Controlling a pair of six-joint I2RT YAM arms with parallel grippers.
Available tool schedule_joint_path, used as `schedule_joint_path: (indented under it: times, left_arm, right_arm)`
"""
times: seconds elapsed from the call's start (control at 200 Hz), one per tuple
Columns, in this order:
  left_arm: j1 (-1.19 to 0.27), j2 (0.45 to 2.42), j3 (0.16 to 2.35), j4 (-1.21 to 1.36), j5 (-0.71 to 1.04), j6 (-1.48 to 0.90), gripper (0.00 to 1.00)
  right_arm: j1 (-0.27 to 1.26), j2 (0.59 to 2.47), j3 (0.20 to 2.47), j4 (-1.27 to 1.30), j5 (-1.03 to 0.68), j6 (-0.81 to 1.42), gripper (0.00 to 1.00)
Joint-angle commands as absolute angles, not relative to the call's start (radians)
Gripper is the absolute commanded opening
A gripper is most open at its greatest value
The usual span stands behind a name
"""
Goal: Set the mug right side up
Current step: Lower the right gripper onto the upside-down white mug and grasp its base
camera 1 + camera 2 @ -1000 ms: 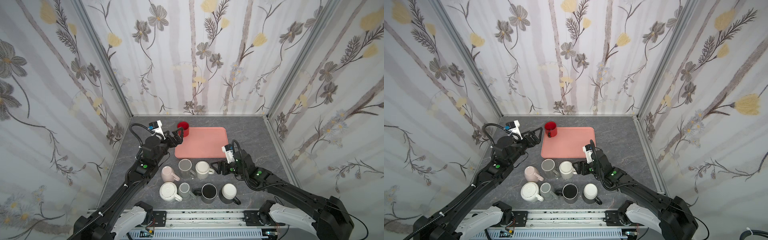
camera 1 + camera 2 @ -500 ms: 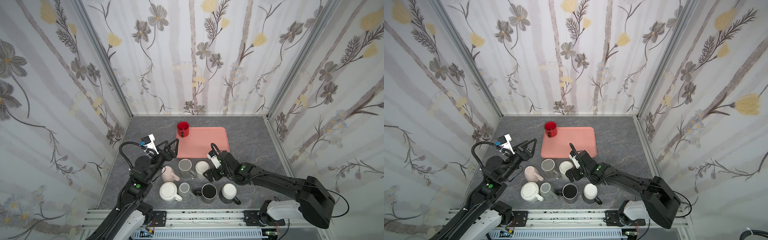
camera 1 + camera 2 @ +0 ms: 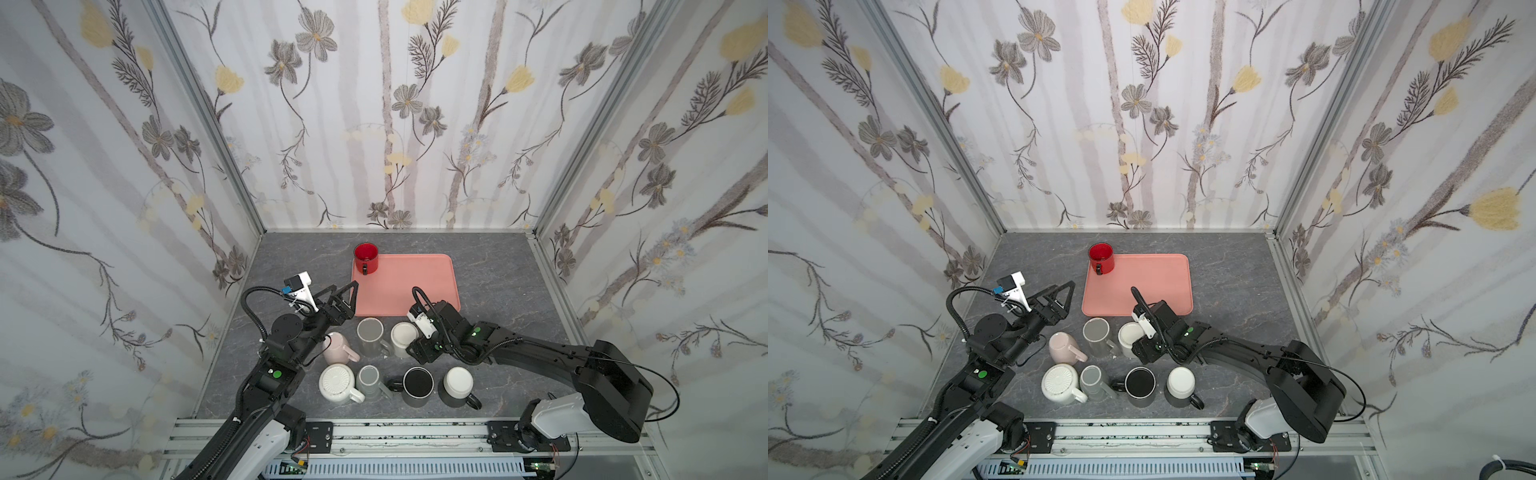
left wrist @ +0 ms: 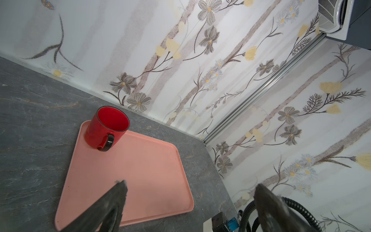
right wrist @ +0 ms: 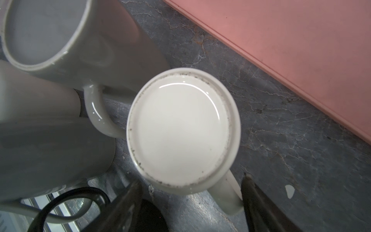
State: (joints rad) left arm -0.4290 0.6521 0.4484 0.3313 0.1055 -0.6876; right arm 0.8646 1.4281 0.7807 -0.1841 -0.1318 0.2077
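The grasp is not yet made. The white mug [image 5: 180,128] stands bottom-up just beside the tray [image 3: 415,286]. The right gripper [image 5: 192,179] straddles its handle [image 5: 227,198], fingers half-spread and not yet pinching. The next move calls for closing, lifting and rolling the mug upright. The left gripper [image 4: 190,184] hangs wide and empty near the tray.

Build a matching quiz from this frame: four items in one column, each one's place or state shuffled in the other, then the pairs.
Items
1. red ceramic mug
2. cream ceramic mug
3. white ribbed-base mug
4. left gripper

Place or state
A. base up, handle between fingers of the right gripper
B. open, empty, raised beside the pink plastic tray
C. upright on the tray's far left corner
D. base up, left end of the front row

Pairs: 1-C, 2-A, 3-D, 4-B
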Motion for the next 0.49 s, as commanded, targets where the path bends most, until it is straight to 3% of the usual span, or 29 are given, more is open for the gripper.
schedule_joint_path:
  times: [0.0,0.18,0.49]
  left_arm:
    - [-0.429,0.652,0.443,0.348,0.112,-0.689,1.00]
    - [-0.429,0.656,0.435,0.359,0.115,-0.695,1.00]
    - [-0.429,0.659,0.429,0.370,0.127,-0.711,1.00]
  right_arm:
    - [0.868,1.430,0.784,-0.197,-0.142,0.197,0.61]
    - [0.872,1.415,0.765,-0.198,-0.112,0.214,0.40]
    - [0.913,1.470,0.796,-0.198,-0.008,0.206,0.43]
